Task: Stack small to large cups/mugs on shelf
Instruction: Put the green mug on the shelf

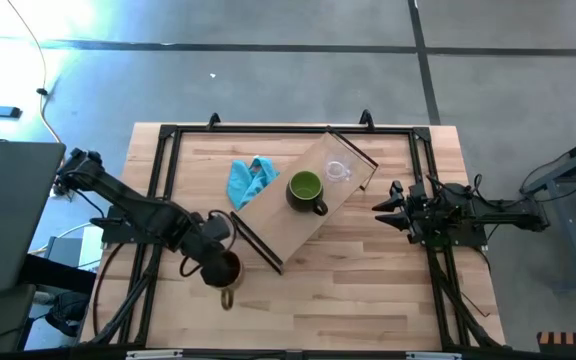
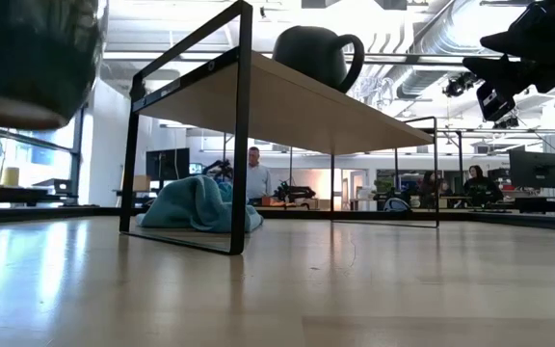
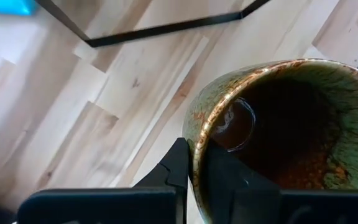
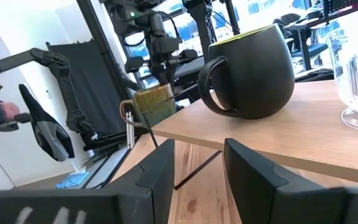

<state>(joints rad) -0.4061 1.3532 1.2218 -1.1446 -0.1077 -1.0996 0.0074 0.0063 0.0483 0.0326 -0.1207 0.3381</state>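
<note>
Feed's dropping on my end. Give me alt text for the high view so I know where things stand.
The left end effector grips the brown mug by its rim, near the shelf's front-left end. The green mug and glass cup sit on the shelf, a blue cloth lies beside it, and the right end effector waits open to the right.

Bright daylight glares at the high view's upper left; the brown mug (image 3: 291, 124) is blurred close up
</note>
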